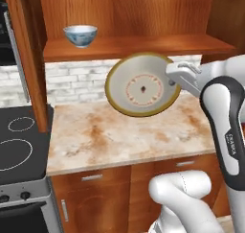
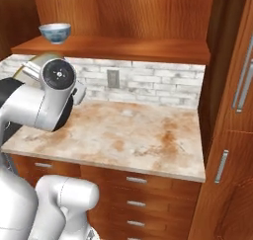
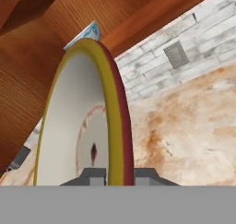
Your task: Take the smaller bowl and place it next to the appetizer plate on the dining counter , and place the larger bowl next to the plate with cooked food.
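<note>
Larger bowl [image 1: 142,86] held up in the air above the marbled worktop [image 1: 124,136], tipped on edge so its cream inside with the reddish ring motif faces the left base camera; olive-gold rim all round. Gripper [image 1: 174,76] clamped narrow on the bowl's right rim in the left base view; hand view shows the two finger tips either side of the rim [image 3: 113,126], one on the cream inner face, one on the dark red outer wall. Bowl clear of the worktop, in front of the white brick backsplash [image 1: 72,81]. Smaller bowl [image 1: 80,35], blue-and-white, stands upright on the wooden shelf [image 1: 143,46] above the backsplash, toward its left end, well apart from the held bowl. Black stovetop [image 1: 19,143] to the left of the worktop
</note>
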